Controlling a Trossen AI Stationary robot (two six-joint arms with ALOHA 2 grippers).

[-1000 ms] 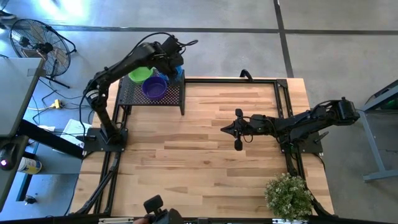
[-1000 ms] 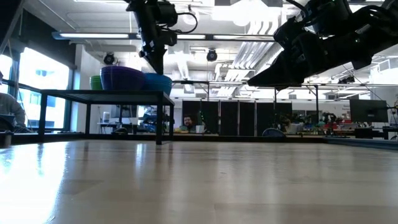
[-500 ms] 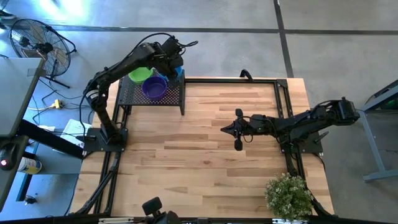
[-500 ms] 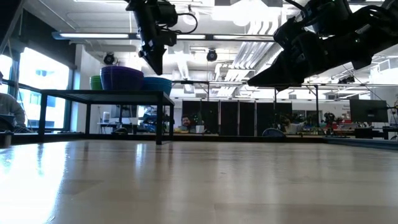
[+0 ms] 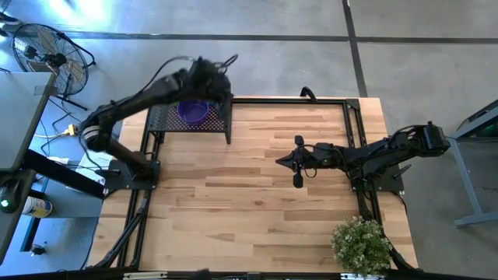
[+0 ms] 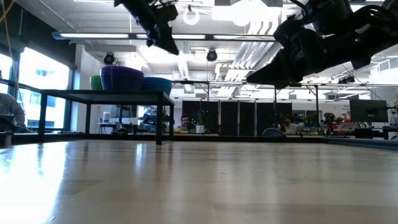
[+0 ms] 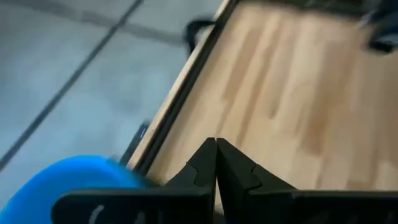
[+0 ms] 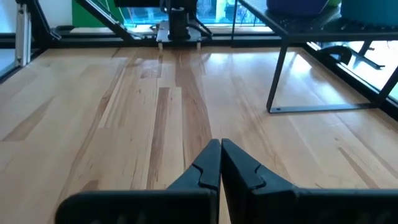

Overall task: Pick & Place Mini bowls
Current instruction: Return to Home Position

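Three mini bowls stand on the black mesh rack (image 6: 106, 94) at the table's far left corner: a lime green bowl (image 6: 95, 82), a purple bowl (image 5: 192, 111) and a blue bowl (image 6: 158, 84). In the high view the left arm hides the green and blue ones. My left gripper (image 6: 171, 47) hangs shut and empty above the blue bowl (image 7: 74, 183), slanting down toward the table's right. My right gripper (image 5: 280, 161) waits shut and empty over the table's middle, pointing toward the table's left edge.
The rack (image 8: 311, 25) stands on thin legs above the wooden tabletop (image 5: 257, 202). A black frame (image 5: 354, 117) runs along the table's far and right edges. A potted plant (image 5: 362, 245) sits at the near right corner. A fan (image 5: 47, 54) stands off the table.
My left gripper has risen from just over the bowls on the rack and tipped from pointing steeply down to a shallow slant, its arm swinging out toward the table's left. The bowls have stayed in place on the rack.
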